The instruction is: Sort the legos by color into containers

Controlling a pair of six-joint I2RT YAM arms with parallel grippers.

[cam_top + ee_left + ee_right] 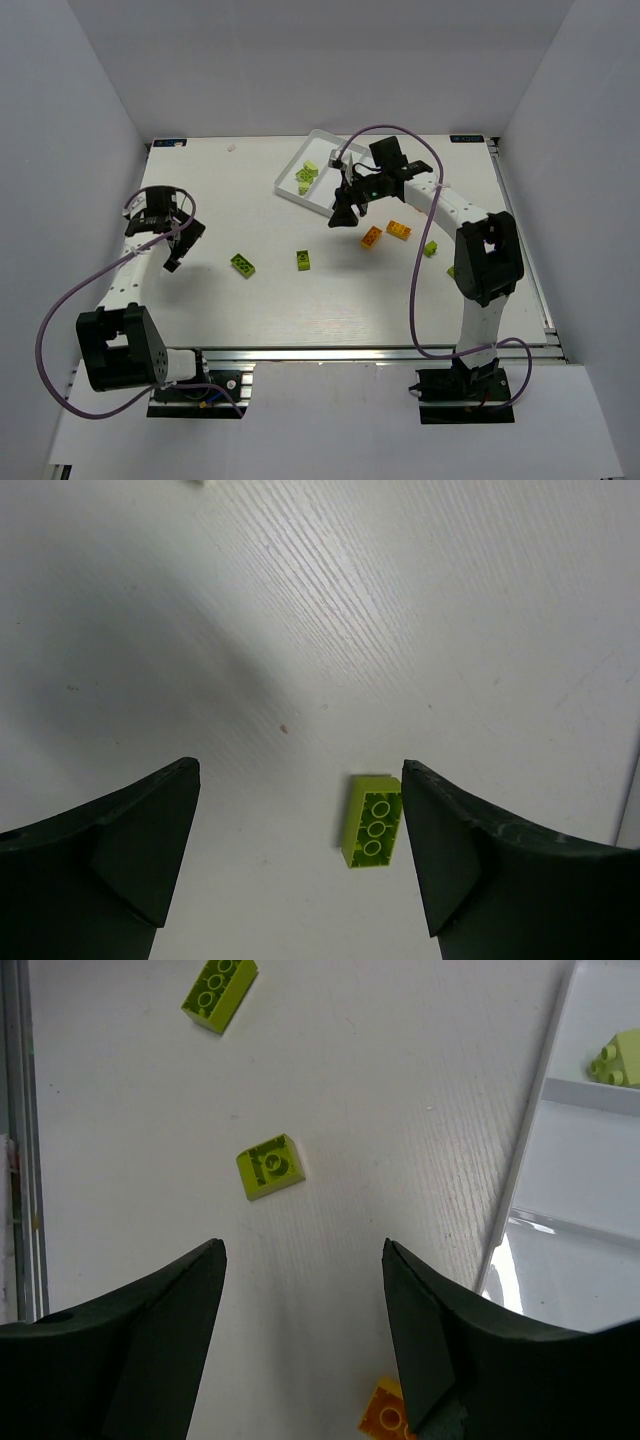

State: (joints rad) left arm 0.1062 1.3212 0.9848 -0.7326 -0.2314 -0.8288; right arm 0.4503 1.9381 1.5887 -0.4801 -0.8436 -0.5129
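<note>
Currently left gripper [300, 772] hangs wide open, empty, over a lime brick [372, 820]; right gripper [302, 1250] likewise beside the tray [580, 1170].

**Two white-and-black arms, lilac cabling**

My left arm [122, 283] and right arm [478, 318] look alike: white link segments joined by blocky black joint housings [488, 255]. A thin lilac cable [50, 330] runs in loose loops along each. The bases [195, 392] are black. On my wrist feeds, the left gripper [300, 770] and right gripper [302, 1248] have dark, matte, wedge-shaped fingers [100, 860] with smooth angled faces.
</note>
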